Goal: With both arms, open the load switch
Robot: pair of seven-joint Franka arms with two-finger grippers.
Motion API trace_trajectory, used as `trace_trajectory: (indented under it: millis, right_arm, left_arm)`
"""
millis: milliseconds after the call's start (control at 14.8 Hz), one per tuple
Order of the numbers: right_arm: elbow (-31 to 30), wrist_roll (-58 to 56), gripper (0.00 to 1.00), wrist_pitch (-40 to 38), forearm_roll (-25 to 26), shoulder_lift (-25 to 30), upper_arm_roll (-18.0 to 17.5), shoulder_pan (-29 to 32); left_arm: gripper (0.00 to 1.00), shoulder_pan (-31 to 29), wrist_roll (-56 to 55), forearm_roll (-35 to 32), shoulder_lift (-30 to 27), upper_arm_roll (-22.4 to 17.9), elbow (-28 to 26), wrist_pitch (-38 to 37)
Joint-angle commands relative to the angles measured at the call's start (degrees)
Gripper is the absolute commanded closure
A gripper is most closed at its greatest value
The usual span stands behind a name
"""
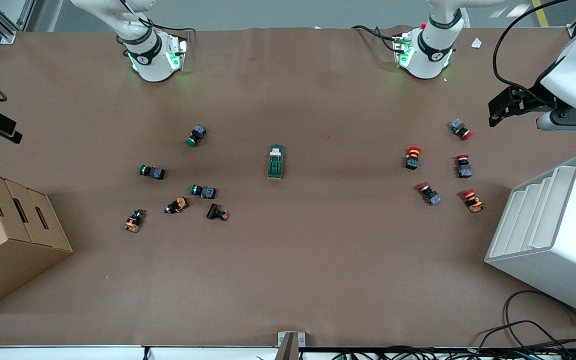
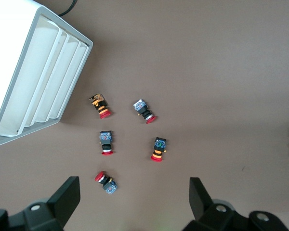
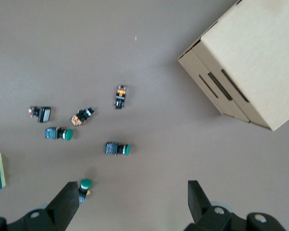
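I am seeing the load switch (image 1: pixel 276 162) lying mid-table while the left gripper (image 2: pixel 135 197) and right gripper (image 3: pixel 133 202) are hovering wide-jawed at opposite table ends.

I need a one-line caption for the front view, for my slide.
Load switch lies untouched mid-table between green and red push buttons; left pincer and right pincer wait open at the table ends.
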State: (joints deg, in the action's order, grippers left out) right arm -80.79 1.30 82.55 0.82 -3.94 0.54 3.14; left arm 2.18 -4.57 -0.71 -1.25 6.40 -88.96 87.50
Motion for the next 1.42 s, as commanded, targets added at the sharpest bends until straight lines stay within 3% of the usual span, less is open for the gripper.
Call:
trace_trajectory:
  millis: [0,949,1356]
  right_arm:
    - [0.2,-0.3,0.00,-1.9,-0.1,0.1,-0.9,-0.8]
    - [-8.0,0.2,0.00,-0.5,-0.1,8.9,-0.3,-3.2]
    - [-8.1,1.6,0.00,-0.5,-0.2,10.5,-0.2,-3.0]
  left_arm:
    - [0.00,-0.9,0.7,0.9,-1.4,-0.1,-0.9,-0.1]
    - [0.00,-2.1,2.8,0.3,-0.2,-0.1,0.6,-0.3]
    - [0.00,-2.0,2.7,0.3,-0.2,-0.1,0.7,-0.3]
